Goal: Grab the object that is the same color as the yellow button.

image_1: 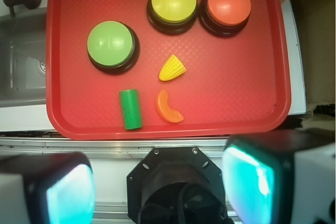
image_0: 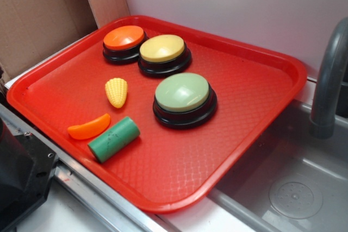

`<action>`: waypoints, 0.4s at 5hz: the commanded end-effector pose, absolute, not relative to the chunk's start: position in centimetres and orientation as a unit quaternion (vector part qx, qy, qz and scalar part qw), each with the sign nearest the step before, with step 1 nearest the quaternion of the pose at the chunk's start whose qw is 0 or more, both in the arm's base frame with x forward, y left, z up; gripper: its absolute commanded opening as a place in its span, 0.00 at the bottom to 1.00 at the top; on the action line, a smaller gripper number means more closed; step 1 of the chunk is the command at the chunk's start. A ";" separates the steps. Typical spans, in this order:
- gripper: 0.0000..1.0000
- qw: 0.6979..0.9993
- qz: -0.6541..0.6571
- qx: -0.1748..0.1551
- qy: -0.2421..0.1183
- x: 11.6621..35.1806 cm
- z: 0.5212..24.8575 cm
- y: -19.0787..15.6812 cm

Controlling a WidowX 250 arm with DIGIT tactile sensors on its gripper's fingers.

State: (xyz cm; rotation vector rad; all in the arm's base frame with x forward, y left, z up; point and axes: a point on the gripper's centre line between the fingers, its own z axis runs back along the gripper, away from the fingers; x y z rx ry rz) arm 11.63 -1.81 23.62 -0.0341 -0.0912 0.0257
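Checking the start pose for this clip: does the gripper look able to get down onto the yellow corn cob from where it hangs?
Probably yes. The gripper hangs open above the tray's near edge. The corn cob lies apart from the orange slice and yellow button, with nothing over it.

No legible text, label, brand, number or sign showing in either view. Nothing readable appearing on any item or surface.
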 end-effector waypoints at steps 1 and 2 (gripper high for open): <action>1.00 0.999 0.013 -0.017 -0.046 11.6 23.6 -1.8; 1.00 0.991 0.118 -0.026 -0.048 13.1 21.7 -2.0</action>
